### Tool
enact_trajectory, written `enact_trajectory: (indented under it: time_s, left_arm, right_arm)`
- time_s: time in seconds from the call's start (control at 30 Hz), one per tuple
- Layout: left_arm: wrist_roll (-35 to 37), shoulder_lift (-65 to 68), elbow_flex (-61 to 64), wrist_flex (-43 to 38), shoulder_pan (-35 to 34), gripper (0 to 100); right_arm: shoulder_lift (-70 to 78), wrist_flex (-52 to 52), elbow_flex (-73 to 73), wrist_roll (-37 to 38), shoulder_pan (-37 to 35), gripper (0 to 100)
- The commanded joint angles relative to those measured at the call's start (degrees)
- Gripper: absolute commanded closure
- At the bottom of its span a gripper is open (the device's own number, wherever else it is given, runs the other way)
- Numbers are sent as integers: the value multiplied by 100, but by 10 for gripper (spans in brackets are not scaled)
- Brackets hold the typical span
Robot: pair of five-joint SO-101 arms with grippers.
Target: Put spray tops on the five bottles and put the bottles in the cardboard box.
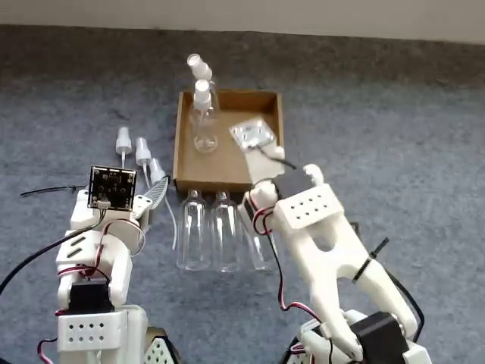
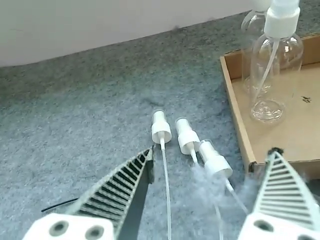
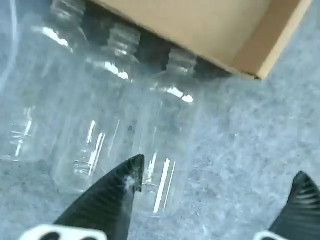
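Two capped bottles [image 1: 203,125] boxed; three uncapped bottles [image 1: 221,231], three spray tops [image 1: 142,152] lie outside; left gripper [image 2: 212,151], right gripper [image 3: 218,169] spread.

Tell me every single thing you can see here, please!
Capped bottles: two, clear with white tops, standing in the box.
Open bottles: three, clear, lying on the carpet before the box.
Spray tops: three, white, on the carpet beside the box.
Cardboard box: one, brown.
Camera board: one, silvery, on the right arm.
Carpet: grey.
Left gripper: open, over the spray tops.
Right gripper: black fingers, open, over the lying bottles.
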Motion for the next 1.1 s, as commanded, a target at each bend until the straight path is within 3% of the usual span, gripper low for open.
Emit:
enact_trajectory:
  time_s: [0.0,0.3,0.6,0.73,0.93,1.07]
  left_arm:
    - [0,4,-57,-132,-40,691]
    - [0,4,-57,-132,-40,691]
    - [0,4,-57,-149,-40,691]
    - [0,4,-57,-149,-40,691]
    - [0,4,-48,-149,-40,691]
    - [0,4,-48,-141,-40,691]
  right_arm:
    - [84,-488,215,-70,-101,620]
    - [963,-1112,259,-299,-31,628]
    - [1376,-1095,488,-246,884,879]
    - [980,-1112,1156,325,1121,924]
    - [-171,-1121,1921,1152,2598,925]
    - [-251,-1112,1191,1618,3591,925]
